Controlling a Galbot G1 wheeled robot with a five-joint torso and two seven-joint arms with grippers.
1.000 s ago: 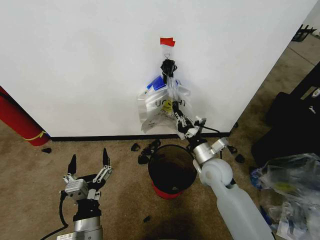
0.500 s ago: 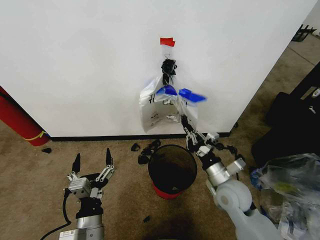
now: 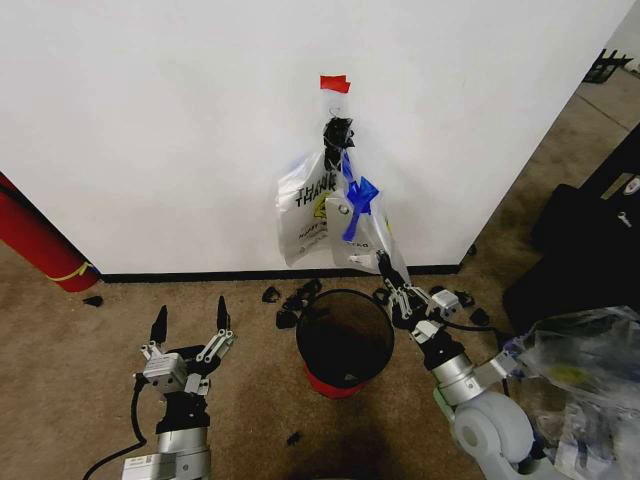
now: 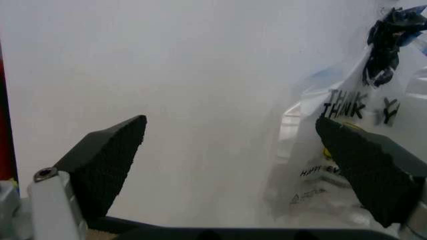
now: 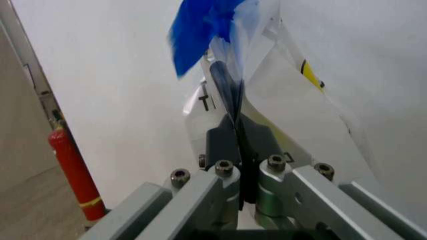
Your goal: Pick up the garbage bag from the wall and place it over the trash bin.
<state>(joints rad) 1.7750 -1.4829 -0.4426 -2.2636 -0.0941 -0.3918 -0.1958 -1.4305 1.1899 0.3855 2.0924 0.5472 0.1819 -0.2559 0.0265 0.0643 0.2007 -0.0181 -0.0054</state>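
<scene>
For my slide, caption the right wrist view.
Right gripper fingers shut on the garbage bag against the white wall.

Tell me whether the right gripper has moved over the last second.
Yes. The right gripper has pulled down and right, away from the wall hook, fingers shut on the bag.

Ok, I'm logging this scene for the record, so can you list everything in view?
wall: one, white, black baseboard, behind everything
red tape: one strip, on the wall above the bags
garbage bag: one, translucent with blue strips, pinched at its lower edge
second bag: one, translucent, THANK print, hanging beside it
trash bin: one, black with red base, on the carpet below
red cylinder: one, far left
plastic bundle: one, clear, far right
left tool: open, low left
right tool: shut on the garbage bag
</scene>
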